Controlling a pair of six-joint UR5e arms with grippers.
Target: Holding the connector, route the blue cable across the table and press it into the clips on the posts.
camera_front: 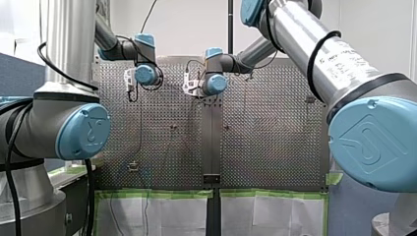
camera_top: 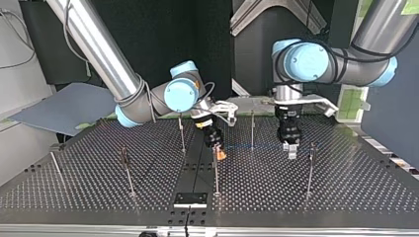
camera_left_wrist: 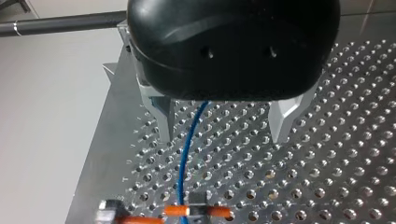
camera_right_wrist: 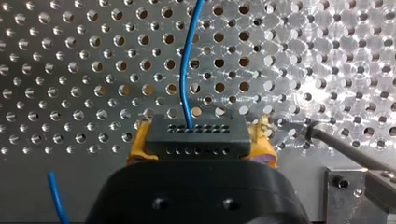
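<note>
Across the perforated metal table point(camera_top: 346, 187), which fills both wrist views, my right arm point(camera_top: 99, 54) and my left arm point(camera_top: 365, 64) both reach to the middle, among thin metal posts point(camera_top: 252, 129) that stand upright and well apart. My right gripper point(camera_right_wrist: 200, 144) is closed on the black rectangular connector point(camera_right_wrist: 196, 133), its yellow pads point(camera_right_wrist: 137, 149) clamping the block's two ends. My left gripper point(camera_left_wrist: 223, 135) stands wide open, its metal fingers point(camera_left_wrist: 163, 116) gripping nothing, though the thin blue cable point(camera_left_wrist: 187, 154) runs down the gap between them. From the connector the cable stretches level above the table, in the top view rightwards past a middle post toward my left gripper (whether it sits in any clip there is too small to tell). I judge the routing under way and the pressing-in mostly left to do. The table is bright, evenly drilled sheet with a plain strip down its middle; green tape point(camera_front: 157, 193) edges its near side in the front view, and dark panels and a grey board point(camera_top: 64, 108) stand behind it in the top view.
</note>
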